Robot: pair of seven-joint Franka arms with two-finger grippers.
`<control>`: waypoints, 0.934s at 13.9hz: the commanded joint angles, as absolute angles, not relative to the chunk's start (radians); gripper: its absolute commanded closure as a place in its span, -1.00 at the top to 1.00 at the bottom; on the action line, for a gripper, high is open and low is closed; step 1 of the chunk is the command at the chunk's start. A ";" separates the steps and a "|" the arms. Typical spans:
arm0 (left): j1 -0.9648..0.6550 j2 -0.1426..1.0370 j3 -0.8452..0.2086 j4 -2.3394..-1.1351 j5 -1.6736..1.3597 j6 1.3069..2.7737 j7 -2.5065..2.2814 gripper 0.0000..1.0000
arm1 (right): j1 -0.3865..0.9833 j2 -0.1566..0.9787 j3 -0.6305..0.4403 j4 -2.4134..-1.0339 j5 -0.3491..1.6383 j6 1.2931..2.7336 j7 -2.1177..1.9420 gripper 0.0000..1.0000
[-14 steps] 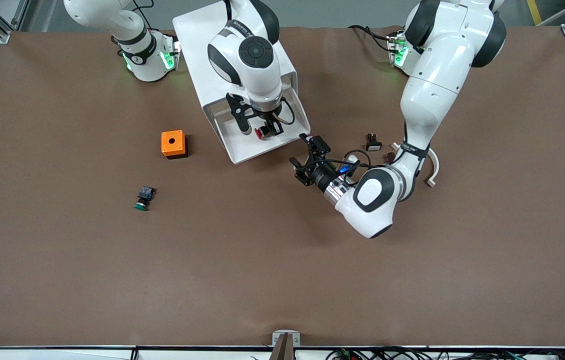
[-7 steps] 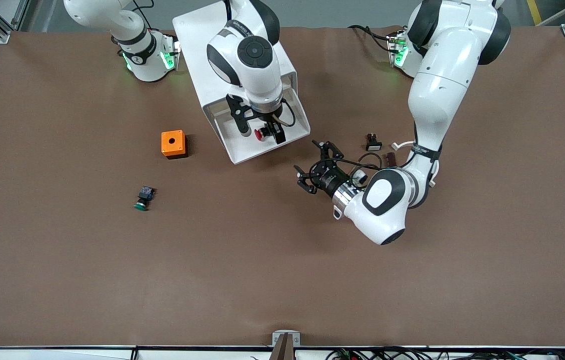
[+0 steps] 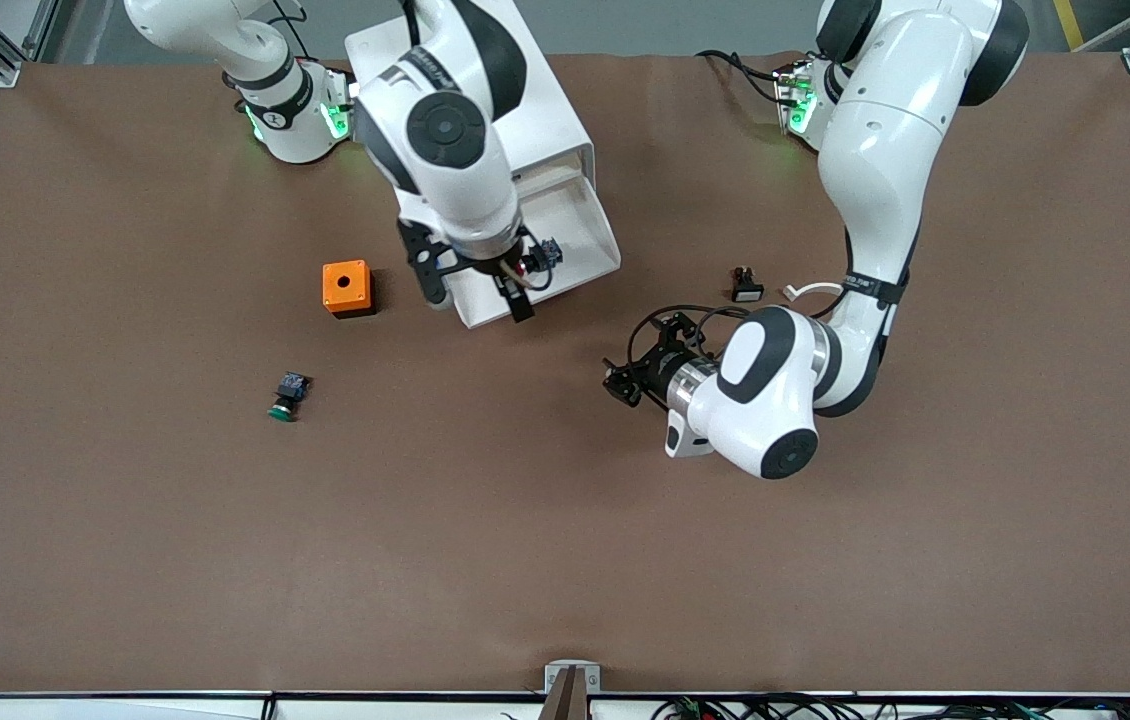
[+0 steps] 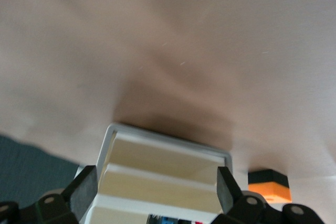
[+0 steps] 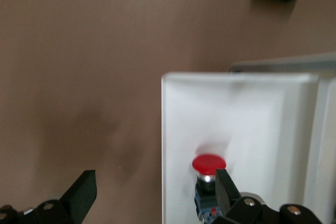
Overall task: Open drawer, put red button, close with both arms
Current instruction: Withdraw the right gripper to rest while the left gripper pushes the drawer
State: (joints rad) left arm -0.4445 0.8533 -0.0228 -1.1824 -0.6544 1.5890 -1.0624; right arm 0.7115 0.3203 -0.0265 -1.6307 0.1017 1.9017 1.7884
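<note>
The red button (image 5: 208, 163) lies loose on the floor of the open white drawer (image 5: 178, 129), and shows in the front view as the red button (image 3: 535, 258) in the drawer (image 3: 580, 225). My right gripper (image 3: 475, 292) hangs open over the drawer's front corner, toward the orange box. In its own wrist view the right gripper (image 5: 153, 190) holds nothing, and one finger stands beside the button. My left gripper (image 3: 622, 382) is open over the table in front of the drawer. The left wrist view has the left gripper (image 4: 155, 191) facing the drawer's front (image 4: 163, 156).
An orange box (image 3: 346, 287) sits beside the drawer toward the right arm's end. A green-capped button (image 3: 285, 395) lies nearer the front camera. Small black parts (image 3: 747, 288) and a white clip (image 3: 810, 290) lie by the left arm. The white cabinet (image 3: 545, 120) stands between the bases.
The right gripper opened, left the red button in the drawer and drew back to the drawer's front corner. The left gripper moved away from the drawer, toward the front camera.
</note>
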 commanded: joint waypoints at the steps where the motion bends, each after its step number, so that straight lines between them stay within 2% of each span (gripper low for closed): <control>1: -0.472 0.804 -0.014 -1.198 -0.572 1.676 -0.988 1.00 | 0.582 0.337 -0.014 -1.530 0.120 1.745 1.582 1.00; 8: -0.526 0.755 -0.020 -1.204 -0.318 1.807 -0.864 1.00 | 0.228 0.316 -0.020 -1.517 0.117 1.692 0.944 1.00; 13: -0.564 0.755 -0.018 -1.209 -0.209 1.927 -0.864 1.00 | 0.049 0.319 -0.021 -1.385 0.043 1.479 0.492 1.00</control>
